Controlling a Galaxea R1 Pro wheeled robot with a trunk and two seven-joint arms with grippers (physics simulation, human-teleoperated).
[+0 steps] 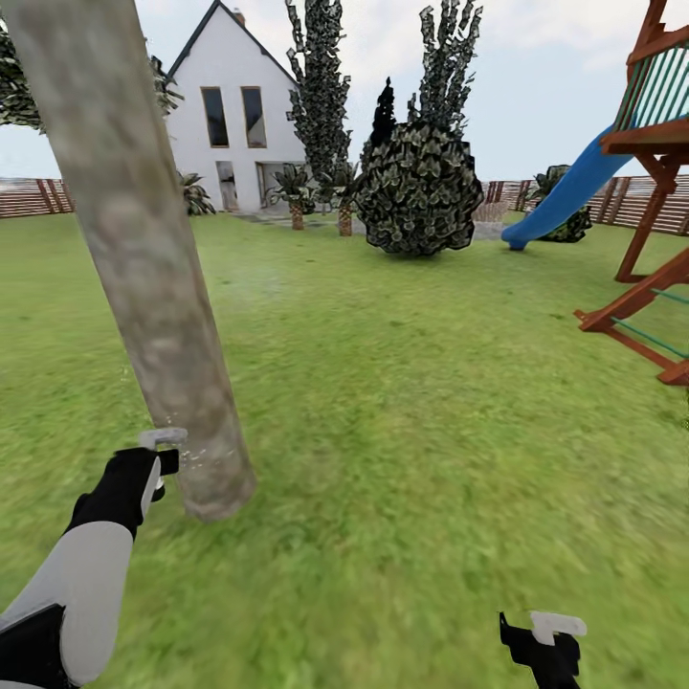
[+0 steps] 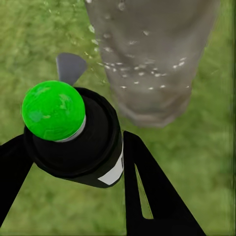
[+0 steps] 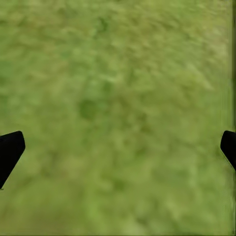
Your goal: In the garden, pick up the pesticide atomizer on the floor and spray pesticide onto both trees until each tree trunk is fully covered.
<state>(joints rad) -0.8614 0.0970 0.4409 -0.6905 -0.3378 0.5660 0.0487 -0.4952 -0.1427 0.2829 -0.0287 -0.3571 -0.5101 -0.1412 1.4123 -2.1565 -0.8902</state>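
A thick mottled grey-tan tree trunk point(image 1: 144, 258) leans up through the left of the head view, rooted in the green lawn. My left gripper point(image 1: 163, 461) hovers just beside its base. In the left wrist view that gripper point(image 2: 78, 167) is shut on the pesticide atomizer point(image 2: 83, 142), a small dark bottle with a white band and a bright green tip. The bottle points toward the trunk point(image 2: 152, 59), which is flecked with pale droplets. My right gripper point(image 1: 547, 639) hangs low at the right over bare grass, with its fingers point(image 3: 10, 152) spread wide and nothing between them.
A round dark bush point(image 1: 418, 187) and tall dark trees stand ahead by the white house point(image 1: 234, 115). A wooden play frame point(image 1: 651, 287) with a blue slide point(image 1: 565, 196) is on the right. A slat fence point(image 1: 29, 196) rings the lawn point(image 1: 402, 402).
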